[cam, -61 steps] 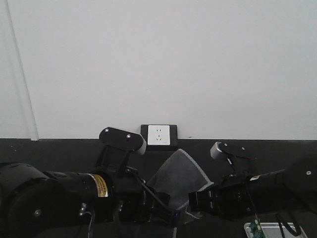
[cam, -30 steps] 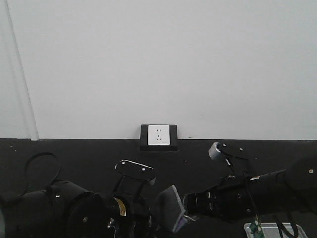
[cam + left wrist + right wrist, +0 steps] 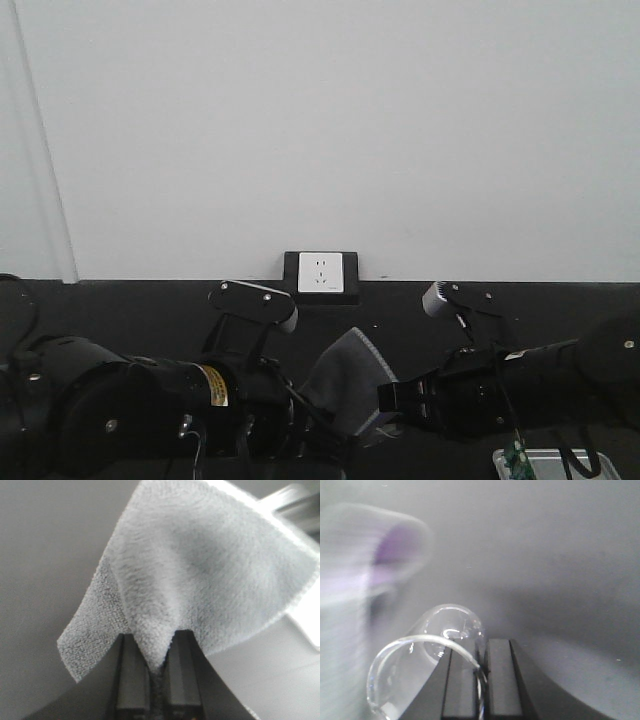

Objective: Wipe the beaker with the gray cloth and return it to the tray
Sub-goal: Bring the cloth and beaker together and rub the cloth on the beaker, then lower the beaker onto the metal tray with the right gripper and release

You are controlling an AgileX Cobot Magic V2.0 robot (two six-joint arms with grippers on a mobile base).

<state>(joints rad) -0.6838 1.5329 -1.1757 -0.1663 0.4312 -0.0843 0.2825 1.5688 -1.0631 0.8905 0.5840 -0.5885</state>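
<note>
My left gripper (image 3: pixel 159 667) is shut on the gray cloth (image 3: pixel 200 575), which fans out beyond the fingers. In the front view the cloth (image 3: pixel 345 378) hangs between the two arms, held up off the table. My right gripper (image 3: pixel 481 672) is shut on the rim of the clear beaker (image 3: pixel 432 650), which lies tilted to the left of the fingers with its round bottom pointing away. A corner of the silver tray (image 3: pixel 555 462) shows at the bottom right of the front view, below the right arm (image 3: pixel 500 385). The beaker cannot be made out in the front view.
A white wall socket (image 3: pixel 321 272) sits on the wall at the back of the black table (image 3: pixel 140 300). A blurred pale shape with a purple patch (image 3: pixel 380 555) fills the left of the right wrist view.
The left arm dropped low with the cloth half a second ago and has risen again, so the cloth stands up between the arms once more. The right arm has hardly moved.
</note>
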